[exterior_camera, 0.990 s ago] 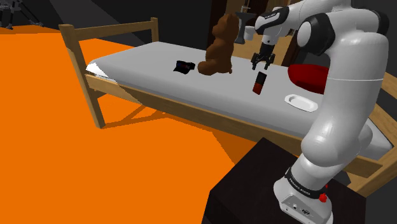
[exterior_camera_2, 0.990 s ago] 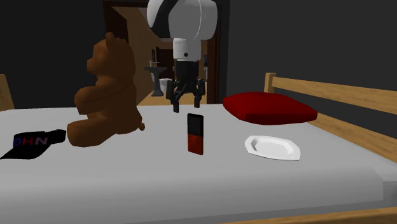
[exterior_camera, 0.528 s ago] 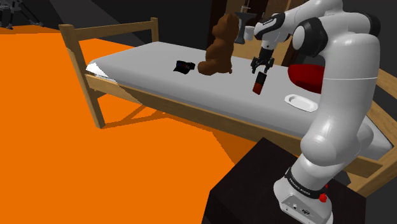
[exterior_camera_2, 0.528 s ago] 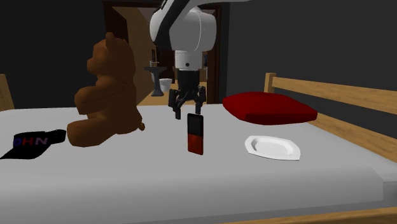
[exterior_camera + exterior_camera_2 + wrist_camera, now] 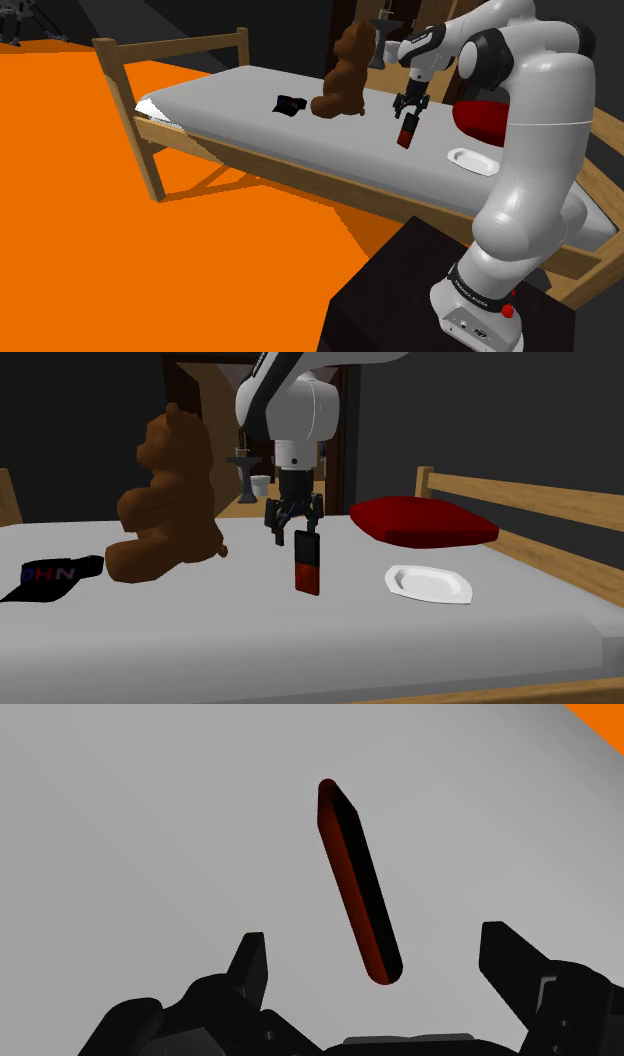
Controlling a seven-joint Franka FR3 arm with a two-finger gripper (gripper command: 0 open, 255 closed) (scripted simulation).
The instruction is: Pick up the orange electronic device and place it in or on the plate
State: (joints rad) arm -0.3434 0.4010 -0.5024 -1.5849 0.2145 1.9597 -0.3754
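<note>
Spread wide and empty, my black two-finger claw (image 5: 297,535) hangs over one upright red-and-black device (image 5: 307,564) on the grey bed (image 5: 250,642). Near that device lie one white plate (image 5: 428,583), one brown teddy bear (image 5: 165,502) and one dark-red pillow (image 5: 425,520).

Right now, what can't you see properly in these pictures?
- Red-and-black device: the wrist view shows it edge-on, so its flat face is hidden.
- Black lettered item: the second exterior view's left edge cuts it off.
- Red pillow: in the shoulder view, the white arm covers part of it.
</note>
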